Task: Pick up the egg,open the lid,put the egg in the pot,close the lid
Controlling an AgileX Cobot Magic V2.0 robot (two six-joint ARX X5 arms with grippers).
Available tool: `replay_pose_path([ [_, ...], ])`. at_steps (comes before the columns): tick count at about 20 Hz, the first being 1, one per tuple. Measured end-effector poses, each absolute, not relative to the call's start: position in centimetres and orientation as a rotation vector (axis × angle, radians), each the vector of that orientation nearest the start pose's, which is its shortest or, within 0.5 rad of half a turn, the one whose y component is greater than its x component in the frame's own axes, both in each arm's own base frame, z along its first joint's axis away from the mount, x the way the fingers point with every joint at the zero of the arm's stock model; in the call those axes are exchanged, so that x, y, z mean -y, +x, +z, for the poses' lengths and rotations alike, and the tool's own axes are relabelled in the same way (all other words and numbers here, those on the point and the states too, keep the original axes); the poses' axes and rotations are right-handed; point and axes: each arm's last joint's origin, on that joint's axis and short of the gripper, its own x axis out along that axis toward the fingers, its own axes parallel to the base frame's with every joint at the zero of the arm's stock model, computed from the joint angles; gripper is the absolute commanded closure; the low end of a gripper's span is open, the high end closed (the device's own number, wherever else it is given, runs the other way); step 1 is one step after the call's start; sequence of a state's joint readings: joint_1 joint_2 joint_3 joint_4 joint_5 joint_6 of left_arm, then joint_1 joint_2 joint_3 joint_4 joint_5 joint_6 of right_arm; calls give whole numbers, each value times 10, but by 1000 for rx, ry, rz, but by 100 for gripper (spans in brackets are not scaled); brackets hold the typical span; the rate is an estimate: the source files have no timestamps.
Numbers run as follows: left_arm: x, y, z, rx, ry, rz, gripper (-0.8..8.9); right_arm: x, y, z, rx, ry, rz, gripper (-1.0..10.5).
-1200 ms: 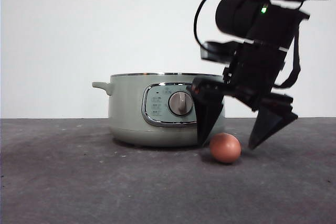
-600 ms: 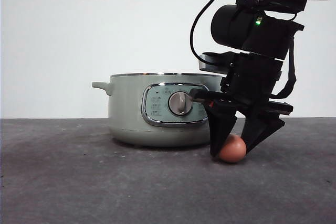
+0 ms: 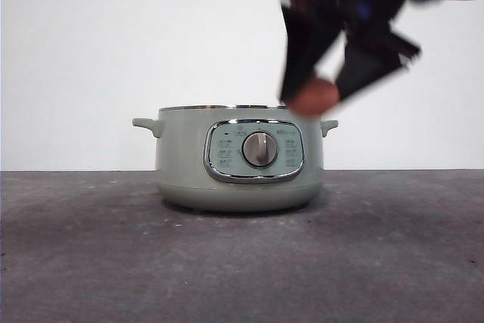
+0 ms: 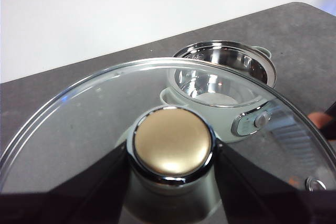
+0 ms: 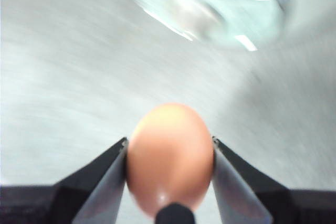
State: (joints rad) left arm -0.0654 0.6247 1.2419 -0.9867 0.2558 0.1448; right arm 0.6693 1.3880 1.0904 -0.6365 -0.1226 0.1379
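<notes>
Egg (image 3: pixel 314 97) now rides high in my right gripper (image 3: pixel 324 90), where half a second ago it sat on the table (image 3: pixel 113 262) beside the pot (image 3: pixel 238 158); the black jaws press its 2 sides. It hangs in front of the pot's right side at about rim height, though blur hides the exact spot. My left gripper (image 4: pixel 170 174) clamps the knob of the lid (image 4: pixel 79 129), held clear of the open pot. Picking up and opening look done; lowering the egg inside comes next.
</notes>
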Motion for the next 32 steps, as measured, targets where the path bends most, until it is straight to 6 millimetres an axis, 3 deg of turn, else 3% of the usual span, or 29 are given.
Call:
replay_pose_path([
  [2,11,60,414,-348,106,-344,820,-183,217,301,-847,-118,703,959],
  [5,11,60,414,-350,106,-345,820,-195,235,344,-659,-125,687,959],
  [8,11,60,413,-364,104,-350,820,-217,271,369,-578,-152,689,959],
  [10,11,60,413,-363,104,-350,820,-236,301,372,-574,-184,683,959],
  [14,11,60,413,-363,103,-351,820,-259,369,351,-671,-240,634,959],
  [16,11,60,413,-363,103,-351,820,-259,398,334,-711,-243,596,959],
  [19,11,60,413,-363,103,-351,820,-251,426,309,-765,-240,550,959],
  [24,11,60,413,-363,103,-352,820,-254,439,268,-872,-282,540,959],
  [32,11,59,411,-380,101,-353,820,-259,444,221,-1016,-332,539,959],
])
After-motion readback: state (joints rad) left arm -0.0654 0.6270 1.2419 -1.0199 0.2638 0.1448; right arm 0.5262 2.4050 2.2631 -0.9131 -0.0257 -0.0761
